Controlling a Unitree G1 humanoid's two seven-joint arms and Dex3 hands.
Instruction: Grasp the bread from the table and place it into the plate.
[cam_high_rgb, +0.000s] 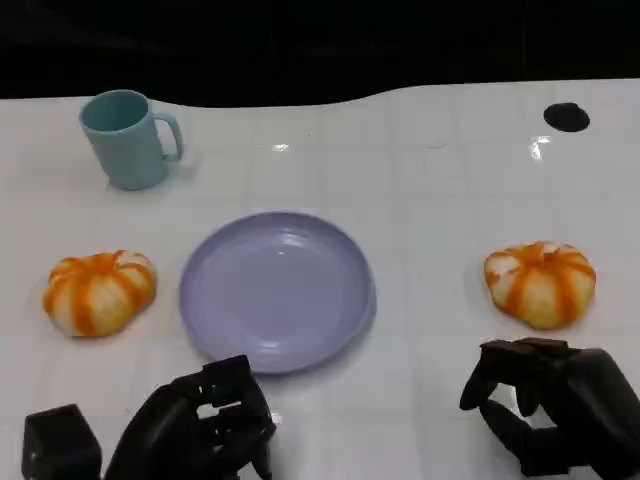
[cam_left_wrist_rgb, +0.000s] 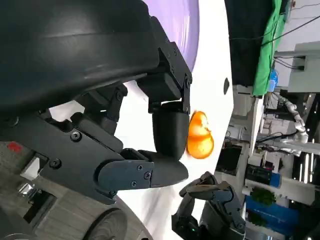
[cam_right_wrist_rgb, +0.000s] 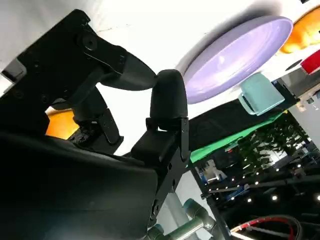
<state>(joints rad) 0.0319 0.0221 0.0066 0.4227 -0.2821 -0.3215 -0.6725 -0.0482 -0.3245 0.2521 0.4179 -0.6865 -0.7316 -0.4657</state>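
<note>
Both hands, left (cam_high_rgb: 205, 425) and right (cam_high_rgb: 545, 405), shut and holding nothing; bread (cam_high_rgb: 541, 283) just beyond right hand, plate (cam_high_rgb: 277, 290) centre.

The white table (cam_high_rgb: 430, 200) bears a plate (cam_high_rgb: 277, 290), two breads (cam_high_rgb: 99, 291) (cam_high_rgb: 541, 283), and a mug (cam_high_rgb: 128, 139).

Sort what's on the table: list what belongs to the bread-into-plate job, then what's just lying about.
Belongs to the job:
- bread on the left
- bread on the right
- purple plate, nothing on it
- left hand and right hand, both holding nothing

Just lying about:
- teal mug, upright
- black spot on the table's far right
</note>
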